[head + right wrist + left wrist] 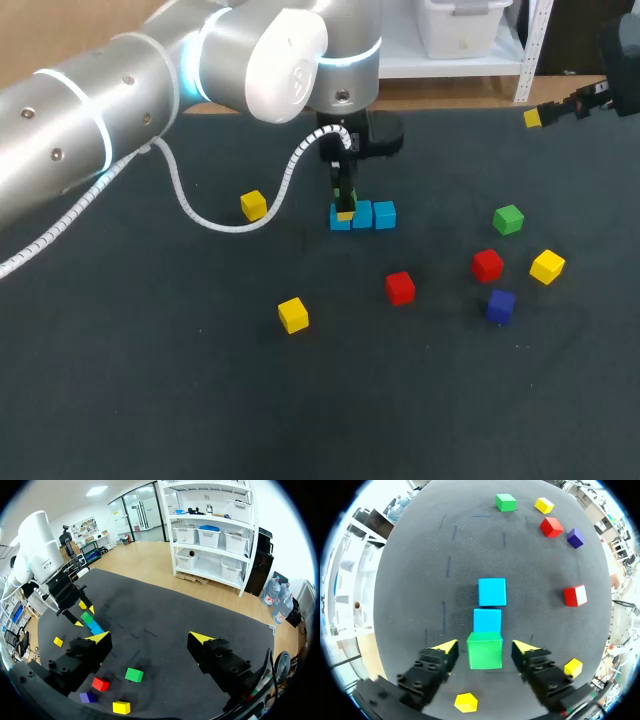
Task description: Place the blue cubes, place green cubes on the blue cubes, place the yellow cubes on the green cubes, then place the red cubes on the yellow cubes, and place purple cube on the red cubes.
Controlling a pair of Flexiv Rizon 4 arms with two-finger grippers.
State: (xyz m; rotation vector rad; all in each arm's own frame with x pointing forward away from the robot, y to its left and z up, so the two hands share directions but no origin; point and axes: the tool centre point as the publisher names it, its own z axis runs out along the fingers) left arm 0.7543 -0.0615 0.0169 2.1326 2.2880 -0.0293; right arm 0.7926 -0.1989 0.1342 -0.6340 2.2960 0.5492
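Observation:
Three blue cubes point(374, 214) lie in a tight row near the table's middle. A green cube point(485, 651) sits on the end blue cube, hiding it in the left wrist view, where the other two blue cubes point(488, 620) show ahead of it. My left gripper point(485, 647) straddles the green cube, open, with a narrow gap at each yellow tip. In the head view my left gripper point(345, 208) hangs straight down over that end of the row. My right gripper point(150, 638) is open and empty, raised at the far right point(536, 117).
Loose cubes lie around: yellow ones point(253, 205) point(293, 315) to the left and front, a red one point(400, 288) in front of the row. To the right lie a green point(508, 219), a red point(487, 265), a yellow point(547, 267) and a purple one point(500, 305).

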